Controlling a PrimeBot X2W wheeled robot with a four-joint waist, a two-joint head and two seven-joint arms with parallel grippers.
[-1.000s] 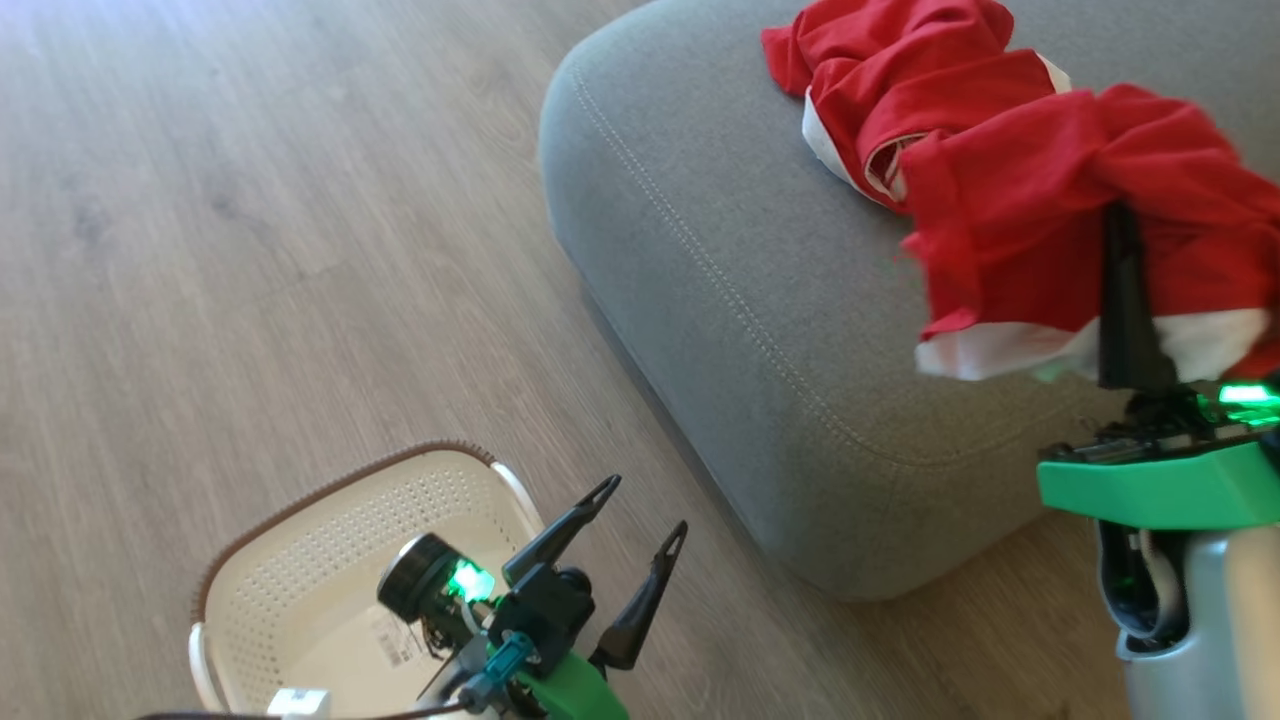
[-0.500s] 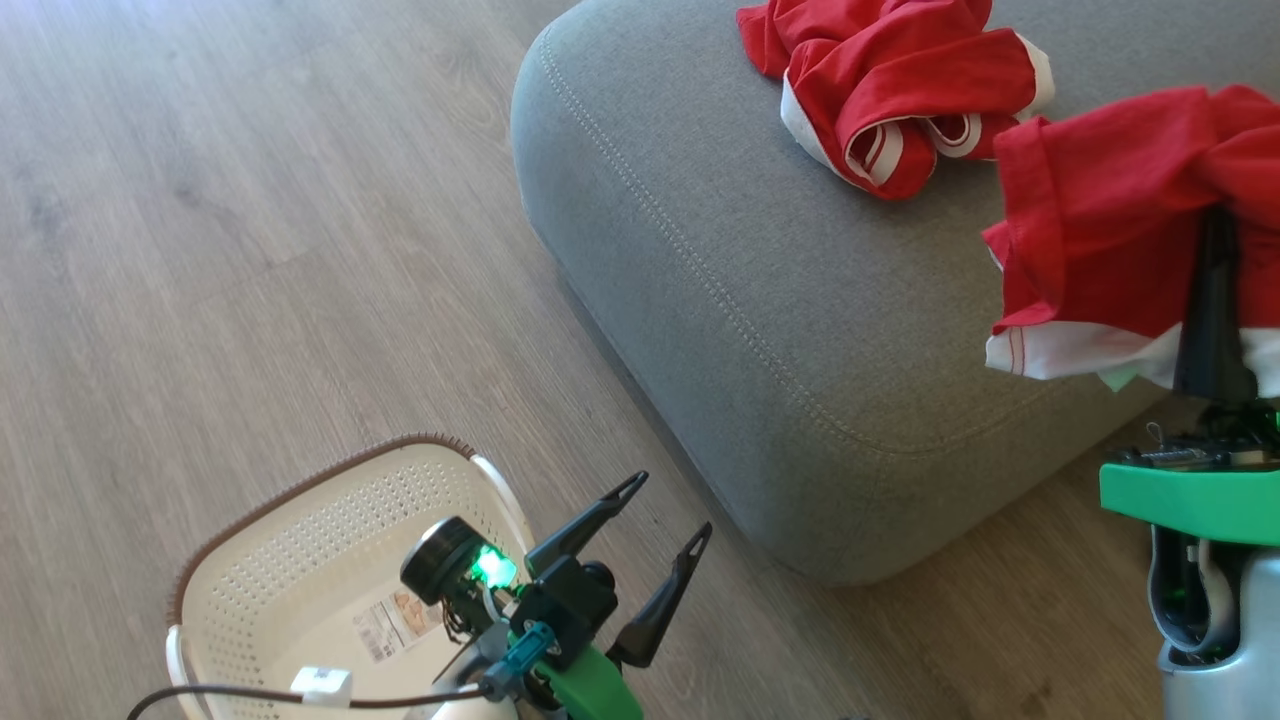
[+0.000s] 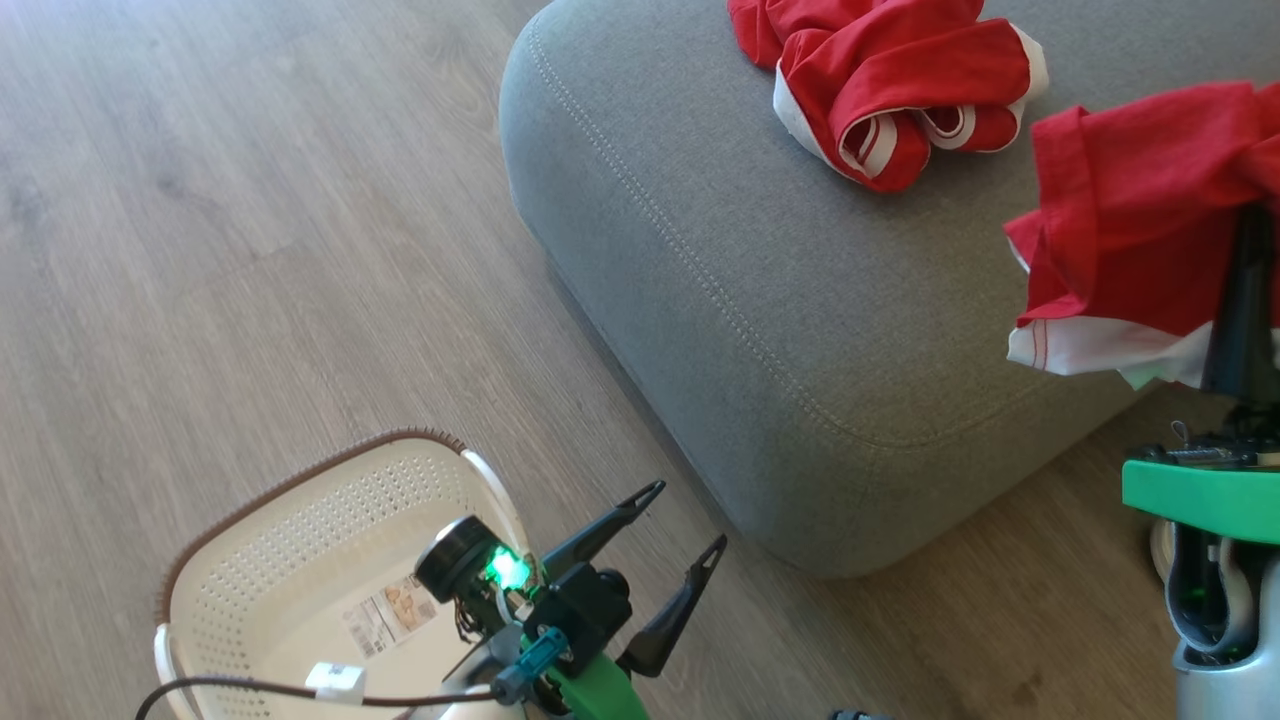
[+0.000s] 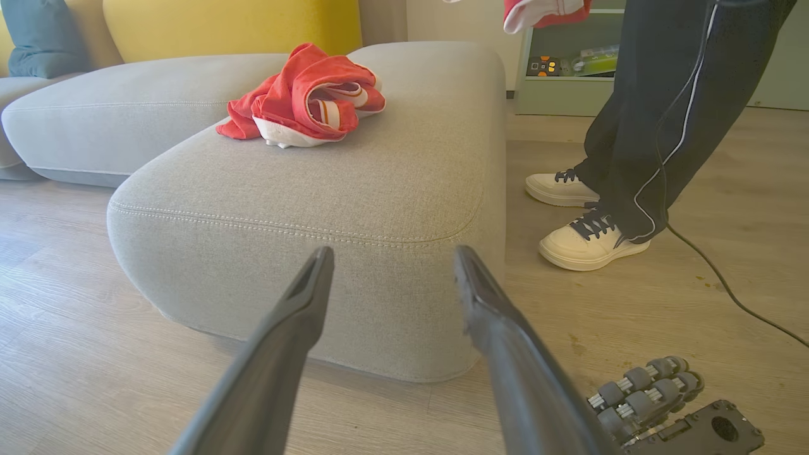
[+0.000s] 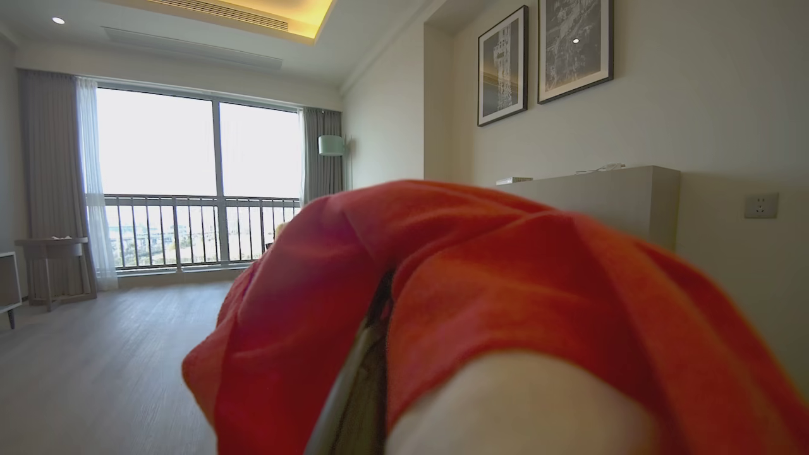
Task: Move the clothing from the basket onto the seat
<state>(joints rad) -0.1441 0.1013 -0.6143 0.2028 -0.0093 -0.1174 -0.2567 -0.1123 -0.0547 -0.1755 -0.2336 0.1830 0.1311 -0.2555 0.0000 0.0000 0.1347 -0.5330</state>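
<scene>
A soft bright red garment with white trim (image 3: 1130, 220) hung pinched in the tightly closed right gripper (image 3: 1243, 260) above the large grey fabric seat (image 3: 750, 300), near its right edge. It was likely meant to drop beside the crumpled red garment (image 3: 890, 90) lying farther back. Left, the cream perforated plastic basket (image 3: 300, 520) stood empty, with the left gripper (image 3: 686, 516) spread idle by it.

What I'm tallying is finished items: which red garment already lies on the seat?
On the big grey seat, look toward its far side. The crumpled red garment lies there free, striped cuff showing; the other red garment hangs from the right hand.
</scene>
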